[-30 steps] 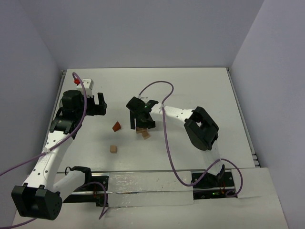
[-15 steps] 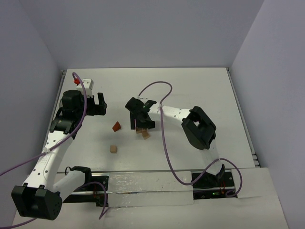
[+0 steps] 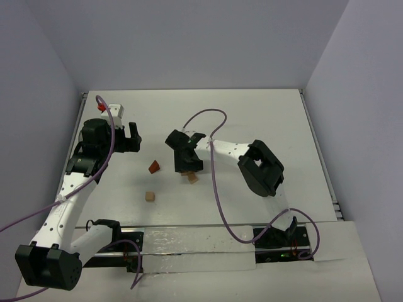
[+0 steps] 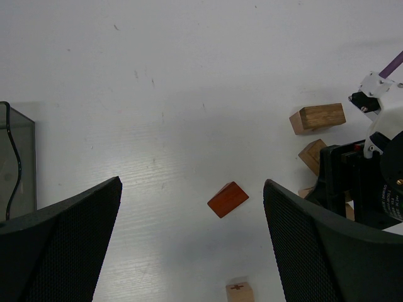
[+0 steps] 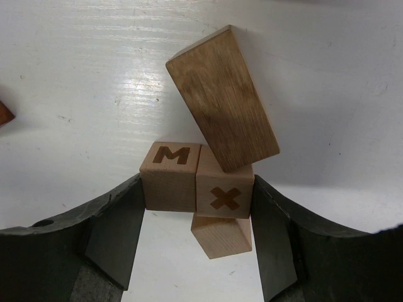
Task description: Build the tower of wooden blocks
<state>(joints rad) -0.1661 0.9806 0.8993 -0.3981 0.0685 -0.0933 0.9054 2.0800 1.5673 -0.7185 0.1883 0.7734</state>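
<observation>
Right wrist view is showing my right hand (image 5: pixel 196 185) clamping the cube pair (image 5: pixel 189 182): the M cube (image 5: pixel 170 179) and the X cube (image 5: pixel 225 189) are sitting side by side, with one of my fingers pressing on each outer face. A darker plank (image 5: pixel 221 97) is leaning tilted against the X cube's upper corner. A third cube (image 5: pixel 221 236) is sitting turned against the pair's near side; I cannot tell whether it is lying under them. The red wedge (image 4: pixel 228 199) is lying apart on the white table (image 4: pixel 189 63), with a lone cube (image 4: pixel 239 292) near it. My left hand (image 4: pixel 192 189) is hovering wide open, holding nothing, well apart from the clamped blocks. A dark bin (image 4: pixel 16 157) is standing at the left wrist view's left edge.
</observation>
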